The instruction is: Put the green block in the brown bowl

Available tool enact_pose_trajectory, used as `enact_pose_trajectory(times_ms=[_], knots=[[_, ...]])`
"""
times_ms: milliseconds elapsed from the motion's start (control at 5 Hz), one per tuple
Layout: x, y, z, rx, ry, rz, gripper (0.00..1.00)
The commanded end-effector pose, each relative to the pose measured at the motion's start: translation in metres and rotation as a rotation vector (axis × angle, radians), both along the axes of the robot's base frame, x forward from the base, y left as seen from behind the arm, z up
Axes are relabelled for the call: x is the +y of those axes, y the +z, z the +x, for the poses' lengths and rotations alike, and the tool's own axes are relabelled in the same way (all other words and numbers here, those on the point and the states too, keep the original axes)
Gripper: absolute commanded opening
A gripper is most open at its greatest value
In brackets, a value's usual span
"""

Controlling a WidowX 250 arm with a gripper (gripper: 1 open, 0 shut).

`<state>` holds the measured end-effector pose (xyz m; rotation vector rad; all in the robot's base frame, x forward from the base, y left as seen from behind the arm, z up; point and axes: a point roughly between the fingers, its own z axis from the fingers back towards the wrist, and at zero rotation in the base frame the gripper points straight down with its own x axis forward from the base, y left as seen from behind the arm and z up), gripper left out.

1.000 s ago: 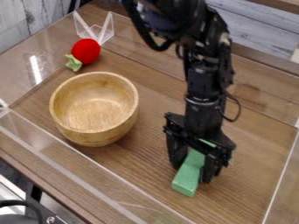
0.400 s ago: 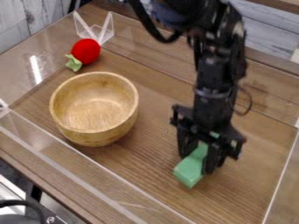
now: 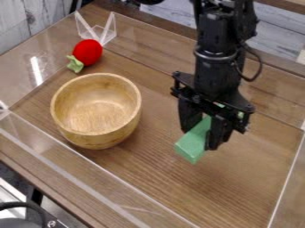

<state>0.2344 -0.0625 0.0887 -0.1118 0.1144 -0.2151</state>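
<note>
End effector point(image 3: 210, 130) clamped on the green block point(image 3: 194, 144) — block hanging tilted between its fingers.

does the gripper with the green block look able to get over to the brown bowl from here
Probably yes: the gripper holds the green block off the table, and nothing stands between it and the brown bowl.

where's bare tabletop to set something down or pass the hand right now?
Free: near-right tabletop beyond the hand holding the green block; far-left strip between the red ball and the brown bowl. Tight: the gap between bowl and block.
</note>
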Motion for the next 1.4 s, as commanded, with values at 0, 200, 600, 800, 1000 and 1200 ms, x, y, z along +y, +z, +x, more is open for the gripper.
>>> enact_pose_trajectory(times_ms=[0,200,600,800,1000,1200], knots=[[0.005,0.016,0.011,-0.059,0.01,0.0,0.0],[0.01,0.022,0.018,-0.074,0.033,0.009,0.0],[0.06,0.025,-0.007,-0.095,0.171,0.039,0.0],[0.102,0.028,-0.014,-0.1,0.243,0.047,0.0],[0.137,0.031,-0.022,-0.102,0.312,0.056,0.0],[0.135,0.025,-0.015,-0.1,0.285,0.048,0.0]])
